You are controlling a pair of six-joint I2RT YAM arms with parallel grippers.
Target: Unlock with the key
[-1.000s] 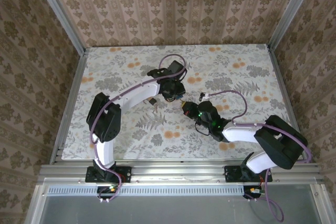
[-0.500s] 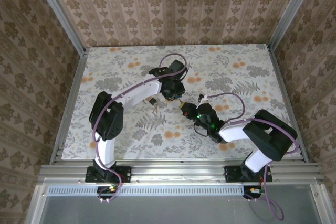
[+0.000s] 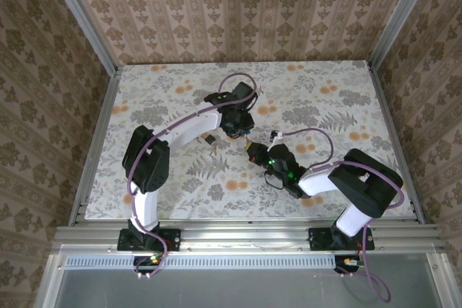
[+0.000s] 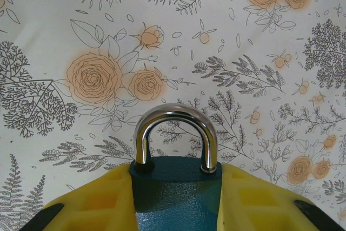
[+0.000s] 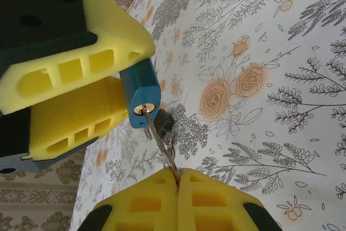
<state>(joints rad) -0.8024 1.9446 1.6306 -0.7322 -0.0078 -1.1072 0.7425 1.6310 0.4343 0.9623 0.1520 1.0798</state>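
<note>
Key [image 5: 157, 134] tip sits in padlock [image 5: 138, 87] keyhole.

Top external: fixed high behind the near edge, looking down over the whole table [image 3: 346, 106], far off. Left wrist: very close, looking past the padlock [image 4: 175, 187] shackle onto the table. Right wrist: close, rolled sideways, facing the padlock's keyhole end and the key [image 5: 162, 145]. Both wrist views share the padlock, from opposite ends

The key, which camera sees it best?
Right wrist: the key is close, its tip inside the padlock, pinched by the right end effector. From top external it is too small to make out. Left wrist faces the shackle end.
</note>
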